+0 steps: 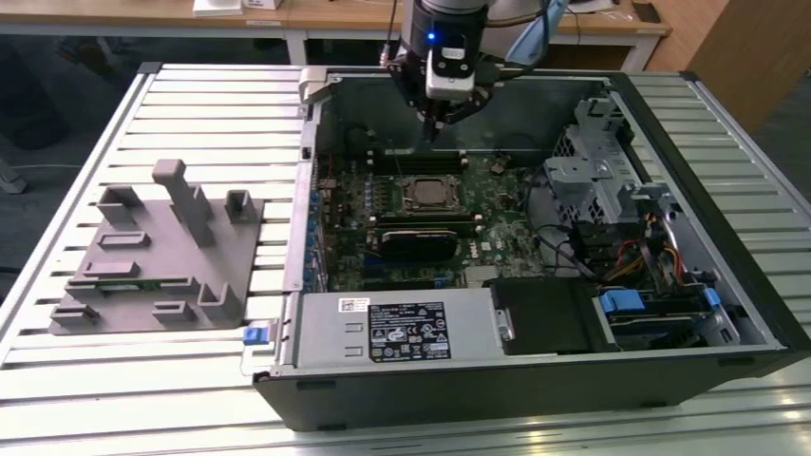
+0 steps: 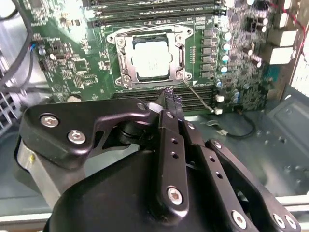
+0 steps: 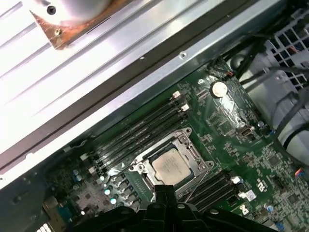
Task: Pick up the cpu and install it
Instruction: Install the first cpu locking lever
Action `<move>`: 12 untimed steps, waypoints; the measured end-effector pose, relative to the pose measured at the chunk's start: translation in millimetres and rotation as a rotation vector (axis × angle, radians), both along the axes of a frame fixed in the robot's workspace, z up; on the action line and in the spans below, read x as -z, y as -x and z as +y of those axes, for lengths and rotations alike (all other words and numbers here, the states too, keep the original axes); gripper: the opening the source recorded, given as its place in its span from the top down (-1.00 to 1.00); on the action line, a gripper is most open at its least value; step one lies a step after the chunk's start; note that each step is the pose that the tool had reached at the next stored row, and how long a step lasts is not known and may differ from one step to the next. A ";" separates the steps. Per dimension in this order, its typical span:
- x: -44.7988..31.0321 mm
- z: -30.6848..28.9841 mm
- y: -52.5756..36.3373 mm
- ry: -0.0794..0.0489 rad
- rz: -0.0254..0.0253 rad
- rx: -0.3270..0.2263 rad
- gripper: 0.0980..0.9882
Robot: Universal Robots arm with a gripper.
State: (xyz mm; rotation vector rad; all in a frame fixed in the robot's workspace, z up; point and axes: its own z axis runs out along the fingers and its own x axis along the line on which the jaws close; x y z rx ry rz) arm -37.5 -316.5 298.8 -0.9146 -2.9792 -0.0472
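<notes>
Cpu (image 2: 150,60) — one — seated in socket (image 2: 121,60).

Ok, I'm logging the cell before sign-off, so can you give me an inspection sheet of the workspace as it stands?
Surface: slatted metal table.
Job's things: cpu sits in the motherboard socket.
Clutter: grey fixture at the exterior view's left of the open computer case.
Grippers: gripper shut, holding nothing, above the board near the socket.
Cables: coloured wire bundle by the drive cage.
Surroundings: wooden desks behind the table.
</notes>
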 end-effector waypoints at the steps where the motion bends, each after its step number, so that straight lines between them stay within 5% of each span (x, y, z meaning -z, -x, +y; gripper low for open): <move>1: 0.1 0.0 0.0 0.000 0.0000 -0.018 0.98; 8: 0.7 0.0 0.0 -0.004 -0.0011 -0.138 0.98; 10: 0.7 0.0 0.0 -0.013 -0.0076 -0.156 0.98; 12: 0.7 0.0 0.0 -0.019 -0.0213 -0.170 0.98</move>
